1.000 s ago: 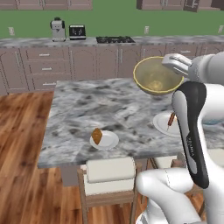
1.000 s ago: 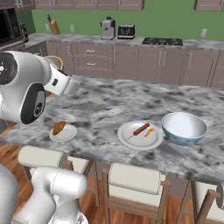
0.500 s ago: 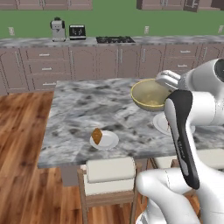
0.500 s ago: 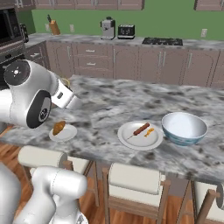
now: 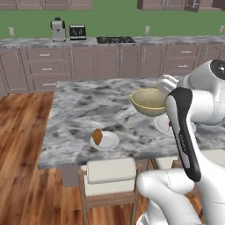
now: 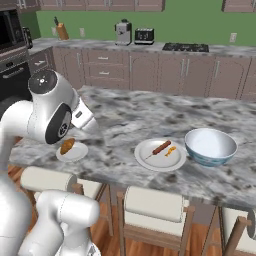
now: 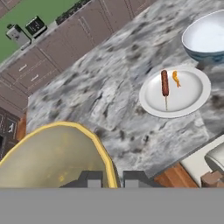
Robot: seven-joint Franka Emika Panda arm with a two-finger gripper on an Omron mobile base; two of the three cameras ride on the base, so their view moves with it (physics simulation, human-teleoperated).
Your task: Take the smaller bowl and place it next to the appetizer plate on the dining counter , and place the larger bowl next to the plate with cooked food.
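On the dining counter (image 6: 125, 117), left to right in the right base view: the appetizer plate (image 6: 73, 151) with its brown-orange wedge sits near the front edge toward the left end, just clear of my arm; the plate with cooked food (image 6: 160, 154), carrying a sausage stick and a small orange piece, lies near the front edge around the middle; the larger bowl (image 6: 210, 147), white inside with blue-teal pattern outside, stands upright just right of that plate, close but not touching. In the left base view the smaller bowl (image 5: 149, 101), olive-tan, hangs tilted above the counter top, off the surface, between the appetizer plate (image 5: 105, 140) and the cooked-food plate, which is half hidden behind my forearm. In the hand view my gripper (image 7: 112, 179) is clamped on the smaller bowl's (image 7: 52, 157) yellowish rim, one finger inside the wall, one outside. Beyond the bowl, the plate with cooked food (image 7: 186, 94) and the larger bowl (image 7: 205, 37) sit toward the counter's front edge.
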